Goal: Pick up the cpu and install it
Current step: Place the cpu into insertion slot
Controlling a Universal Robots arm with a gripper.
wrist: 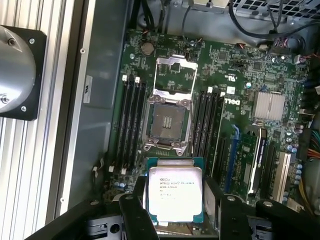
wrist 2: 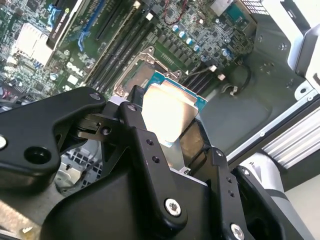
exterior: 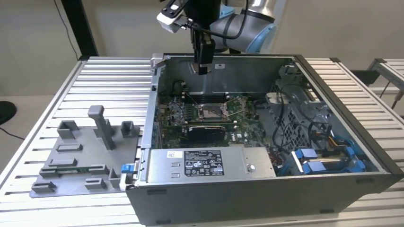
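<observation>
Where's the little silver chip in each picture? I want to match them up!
Exterior view: too small to make out; the pincer that carries it hangs above the open case.
First wrist view: the cpu is gripped in the pincer, close to the open socket.
Second wrist view: the cpu shines bright in the pincer's grip.
Shared landmark: the metal-framed socket, seen in the exterior view and in both wrist views.

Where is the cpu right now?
In both wrist views the cpu sits clamped in the pincer, held in the air over the green motherboard, not yet in its open socket.
</observation>
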